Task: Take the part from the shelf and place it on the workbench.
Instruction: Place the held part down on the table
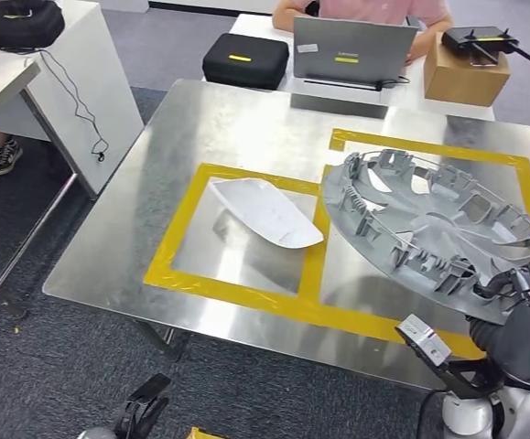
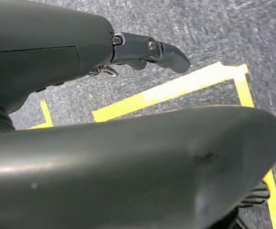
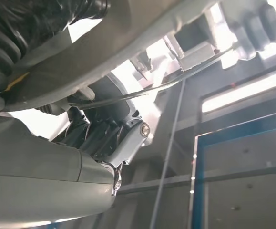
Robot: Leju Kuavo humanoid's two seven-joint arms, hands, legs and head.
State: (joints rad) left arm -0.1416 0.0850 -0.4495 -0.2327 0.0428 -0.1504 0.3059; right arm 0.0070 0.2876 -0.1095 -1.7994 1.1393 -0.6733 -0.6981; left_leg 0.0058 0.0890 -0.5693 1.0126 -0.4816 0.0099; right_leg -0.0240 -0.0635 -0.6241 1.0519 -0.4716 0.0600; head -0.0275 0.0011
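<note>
Right robot hand cut off by frame edge, left wrist floor blurred

Large round grey plastic part, disc-shaped, its ribbed and slotted underside facing up, with clips and tabs standing around the rim. It sits tilted over the right yellow-taped rectangle of the metal bench, its far-left rim low near the bench surface and its near-right rim raised. The right robot hand grips that raised near edge, dark fingers curled over the rim.
</note>
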